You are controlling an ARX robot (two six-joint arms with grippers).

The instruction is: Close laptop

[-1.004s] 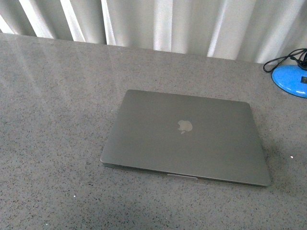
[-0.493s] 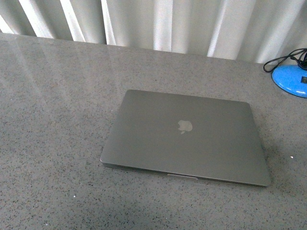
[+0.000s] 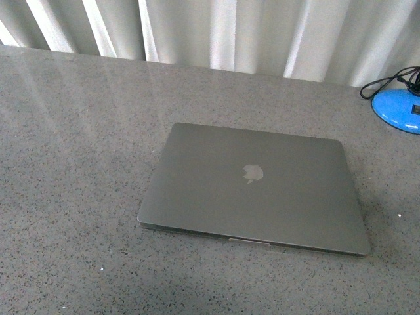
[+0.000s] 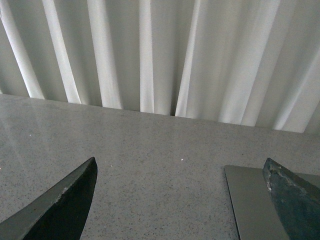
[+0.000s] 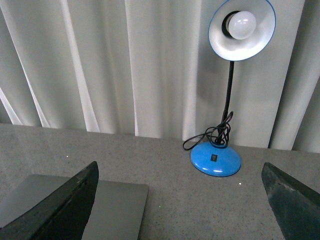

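The grey laptop [image 3: 252,187] lies shut and flat in the middle of the grey speckled table, its apple logo [image 3: 252,172] facing up. Neither arm shows in the front view. In the left wrist view my left gripper [image 4: 180,200] is open and empty, raised above the table, with a corner of the laptop lid [image 4: 250,205] beside one finger. In the right wrist view my right gripper [image 5: 180,200] is open and empty, with a corner of the laptop lid [image 5: 117,210] beside one finger.
A blue desk lamp's base [image 3: 397,110] with a black cord stands at the table's far right; the right wrist view shows its base [image 5: 216,159] and white shade [image 5: 241,29]. White curtains [image 3: 216,33] hang behind the table's far edge.
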